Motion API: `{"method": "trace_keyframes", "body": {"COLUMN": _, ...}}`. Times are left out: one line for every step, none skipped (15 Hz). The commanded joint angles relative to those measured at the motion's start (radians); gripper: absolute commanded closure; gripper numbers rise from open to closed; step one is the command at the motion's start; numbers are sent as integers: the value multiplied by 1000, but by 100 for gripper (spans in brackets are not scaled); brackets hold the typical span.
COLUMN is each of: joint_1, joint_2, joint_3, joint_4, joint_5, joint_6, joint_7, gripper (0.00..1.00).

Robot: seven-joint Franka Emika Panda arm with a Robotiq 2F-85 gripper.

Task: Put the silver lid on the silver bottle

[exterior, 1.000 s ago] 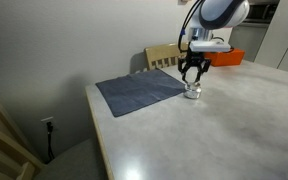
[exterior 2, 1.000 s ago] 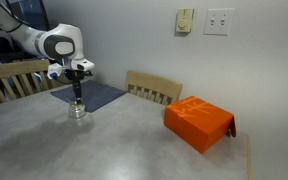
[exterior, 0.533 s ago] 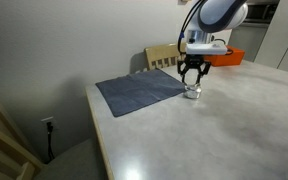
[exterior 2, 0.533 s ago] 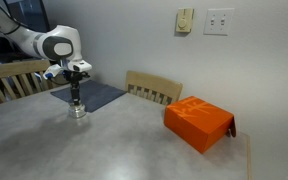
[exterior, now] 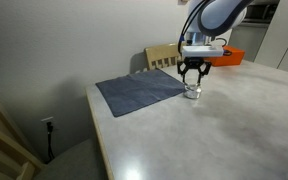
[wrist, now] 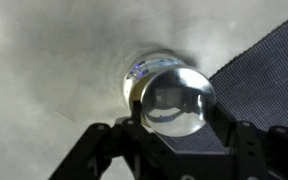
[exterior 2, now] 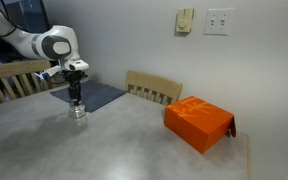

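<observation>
The silver bottle (exterior: 192,93) is a small shiny container that stands on the grey table next to the dark cloth; it also shows in an exterior view (exterior 2: 79,112). My gripper (exterior: 192,77) hangs straight above it, also seen in an exterior view (exterior 2: 76,95). In the wrist view my gripper (wrist: 179,125) is shut on the silver lid (wrist: 177,100), a shiny round dome held between the two fingers. The bottle's open rim (wrist: 141,72) peeks out just beyond and under the lid, slightly off to one side.
A dark blue-grey cloth (exterior: 139,92) lies flat on the table beside the bottle, also in the wrist view (wrist: 269,70). An orange box (exterior 2: 198,122) sits far off near the table edge. A wooden chair (exterior 2: 152,90) stands behind the table by the wall.
My gripper with the lid has lowered very slightly towards the bottle. The bottle, cloth and box have not moved.
</observation>
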Motion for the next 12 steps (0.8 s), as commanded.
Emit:
{"method": "trace_keyframes", "body": {"joint_1": 17, "joint_2": -36, "joint_3": -7, "joint_4": -45, "joint_5": -18, "joint_6": 29, "joint_7": 69, "gripper": 56}}
{"method": "trace_keyframes", "body": {"joint_1": 19, "joint_2": -42, "joint_3": -4, "joint_4": -53, "joint_5": -16, "joint_6": 39, "joint_7": 88, "gripper": 56}}
{"method": "trace_keyframes", "body": {"joint_1": 21, "joint_2": -46, "joint_3": -3, "joint_4": -60, "joint_5": -15, "joint_6": 49, "joint_7": 105, "gripper": 56}}
{"method": "trace_keyframes", "body": {"joint_1": 22, "joint_2": -54, "joint_3": -3, "joint_4": -71, "joint_5": -14, "joint_6": 62, "joint_7": 123, "gripper": 56}}
{"method": "trace_keyframes", "body": {"joint_1": 24, "joint_2": -59, "joint_3": -3, "joint_4": -80, "joint_5": -14, "joint_6": 74, "joint_7": 141, "gripper": 56}}
{"method": "trace_keyframes", "body": {"joint_1": 26, "joint_2": -69, "joint_3": -6, "joint_4": -95, "joint_5": -15, "joint_6": 92, "joint_7": 164, "gripper": 56}}
{"method": "trace_keyframes", "body": {"joint_1": 30, "joint_2": -81, "joint_3": -12, "joint_4": -112, "joint_5": -18, "joint_6": 111, "joint_7": 194, "gripper": 56}}
{"method": "trace_keyframes", "body": {"joint_1": 35, "joint_2": -97, "joint_3": -20, "joint_4": -134, "joint_5": -23, "joint_6": 131, "joint_7": 228, "gripper": 56}}
{"method": "trace_keyframes", "body": {"joint_1": 40, "joint_2": -109, "joint_3": -28, "joint_4": -155, "joint_5": -30, "joint_6": 154, "joint_7": 265, "gripper": 56}}
{"method": "trace_keyframes", "body": {"joint_1": 50, "joint_2": -126, "joint_3": -42, "joint_4": -180, "joint_5": -45, "joint_6": 177, "joint_7": 317, "gripper": 56}}
{"method": "trace_keyframes", "body": {"joint_1": 57, "joint_2": -139, "joint_3": -53, "joint_4": -202, "joint_5": -63, "joint_6": 198, "joint_7": 360, "gripper": 56}}
{"method": "trace_keyframes", "body": {"joint_1": 67, "joint_2": -154, "joint_3": -67, "joint_4": -223, "joint_5": -84, "joint_6": 206, "joint_7": 410, "gripper": 56}}
